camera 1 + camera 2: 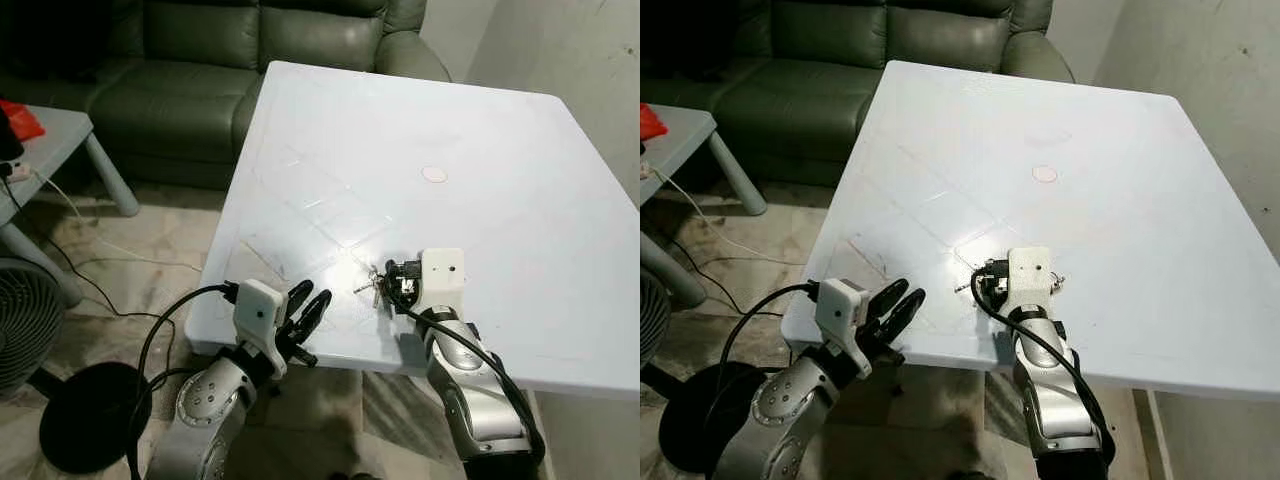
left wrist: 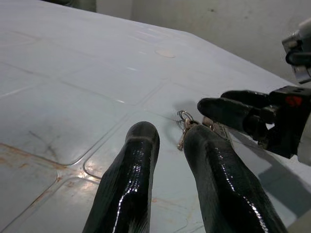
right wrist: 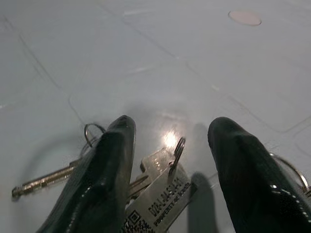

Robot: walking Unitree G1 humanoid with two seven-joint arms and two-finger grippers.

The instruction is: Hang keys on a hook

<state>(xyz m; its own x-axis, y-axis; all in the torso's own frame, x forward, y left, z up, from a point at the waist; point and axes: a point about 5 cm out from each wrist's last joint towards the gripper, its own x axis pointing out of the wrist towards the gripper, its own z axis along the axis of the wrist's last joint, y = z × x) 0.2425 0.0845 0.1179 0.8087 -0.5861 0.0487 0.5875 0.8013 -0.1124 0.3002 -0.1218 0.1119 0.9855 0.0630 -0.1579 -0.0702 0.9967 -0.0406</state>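
Down over the near part of the white table (image 1: 520, 180), the right gripper (image 3: 170, 145), fingers spread wide apart with the bunch of keys (image 3: 146, 187) lying flat on the tabletop in the gap between them, gripped by neither finger. Among the keys, a silver key (image 3: 43, 182) pointing outward past one black finger, a small metal ring (image 3: 91, 131) beside that finger, and a printed tag (image 3: 163, 199) with a QR code under a second ring. In the left eye view, the same bunch (image 1: 372, 283) just beside the right gripper's fingertips, close to a bright glare spot on the table and not far from the near edge. Farther out on the tabletop, well apart from the keys, a small pale round mark (image 1: 434, 174). At the table's near left corner, the left gripper (image 1: 305, 305), fingers parted with a clear gap between them and nothing held, aimed across the table toward the keys and the right gripper's black fingers (image 2: 233, 109). Off the table's left side: a dark green leather sofa (image 1: 200, 80) behind, a grey side table (image 1: 60, 135) with a red object (image 1: 18, 120) on it, a fan (image 1: 25, 320) on a round black base, and cables across the tiled floor (image 1: 150, 240).
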